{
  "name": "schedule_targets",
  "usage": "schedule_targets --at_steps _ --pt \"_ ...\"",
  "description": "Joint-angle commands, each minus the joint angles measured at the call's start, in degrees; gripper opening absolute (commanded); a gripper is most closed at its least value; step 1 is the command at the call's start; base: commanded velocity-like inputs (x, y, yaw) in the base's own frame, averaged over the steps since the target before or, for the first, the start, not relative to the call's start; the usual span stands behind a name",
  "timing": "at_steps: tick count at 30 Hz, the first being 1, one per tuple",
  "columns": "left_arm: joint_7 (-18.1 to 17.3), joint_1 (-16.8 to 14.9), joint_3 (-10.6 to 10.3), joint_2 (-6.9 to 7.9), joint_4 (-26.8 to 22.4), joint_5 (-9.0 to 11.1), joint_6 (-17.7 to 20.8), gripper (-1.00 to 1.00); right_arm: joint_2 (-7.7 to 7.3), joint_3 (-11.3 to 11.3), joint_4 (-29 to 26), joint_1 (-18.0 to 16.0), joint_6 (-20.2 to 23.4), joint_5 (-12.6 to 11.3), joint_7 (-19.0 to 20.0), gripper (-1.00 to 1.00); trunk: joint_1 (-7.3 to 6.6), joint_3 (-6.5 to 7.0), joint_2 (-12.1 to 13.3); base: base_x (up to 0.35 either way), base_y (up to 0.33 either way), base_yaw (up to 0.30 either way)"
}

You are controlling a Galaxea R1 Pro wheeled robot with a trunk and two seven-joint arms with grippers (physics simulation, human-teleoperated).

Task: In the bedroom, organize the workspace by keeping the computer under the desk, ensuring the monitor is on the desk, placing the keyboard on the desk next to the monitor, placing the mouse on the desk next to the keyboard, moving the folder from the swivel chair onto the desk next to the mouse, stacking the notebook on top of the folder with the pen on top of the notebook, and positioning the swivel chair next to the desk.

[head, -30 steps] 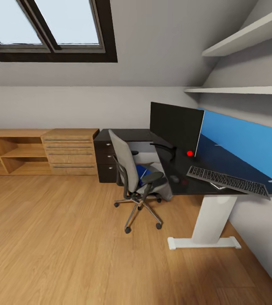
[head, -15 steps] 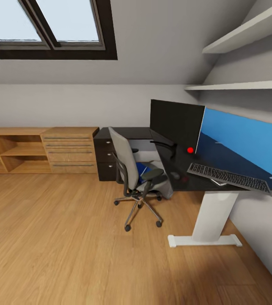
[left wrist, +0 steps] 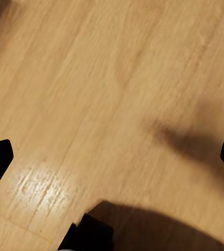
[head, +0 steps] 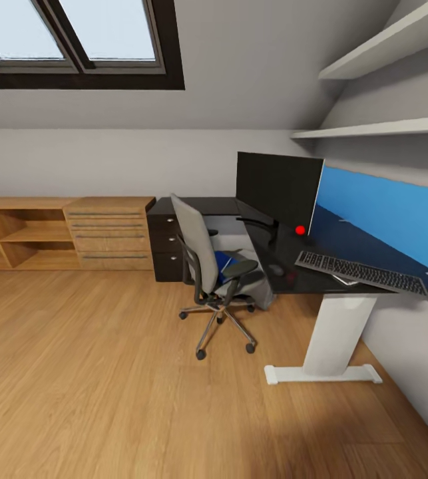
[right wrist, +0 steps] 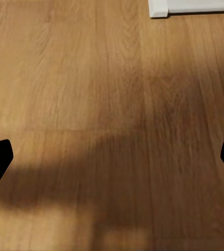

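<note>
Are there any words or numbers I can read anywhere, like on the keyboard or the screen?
None can be read.
Keyboard: the key marks are too small and blurred to read.
Monitor: the screen is black, with only a red dot at a lower corner and no words.
Folder on the chair: plain blue where it shows, no label visible.

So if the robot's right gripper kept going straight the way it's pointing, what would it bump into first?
Probably the wooden floor. The right gripper is open and points at bare planks, with nothing between its fingertips. The desk's white foot sits off to the side, likely out of its path.
</note>
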Motion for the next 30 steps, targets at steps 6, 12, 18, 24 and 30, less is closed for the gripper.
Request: schedule_targets --at_steps 6,12,18,24,30 --pt "0.0 0.0 0.3 0.04 0.0 -0.1 -0.1 1.00 0.14 0.1 0.0 0.0 -0.4 -0.1 0.2 1.00 1.32 -1.14 -2.4 0.000 0.000 0.000" --pt "-0.3 0.0 0.1 0.14 -0.8 -0.2 -0.1 1.00 0.23 0.0 0.0 0.0 -4.4 -0.2 0.2 1.00 2.63 -2.21 -4.8 0.000 0.000 -0.026" --pt "1.7 0.0 -4.4 0.19 -50.4 0.0 41.5 1.00 0.18 -0.2 -22.8 -4.3 20.8 -1.7 -3.5 1.00 3.95 -3.29 -7.3 0.000 0.000 0.000" --pt "1.8 0.0 -4.6 0.00 -65.1 0.2 52.2 1.00 0.13 -0.4 -24.6 -15.9 31.7 -4.1 -4.6 1.00 5.27 -4.37 -9.7 0.000 0.000 0.000" --pt "1.8 0.0 -4.8 -0.04 -74.8 0.3 57.3 1.00 0.18 -0.8 -11.8 -34.2 36.7 -12.7 -4.9 1.00 6.59 -5.44 -12.1 0.000 0.000 0.000"
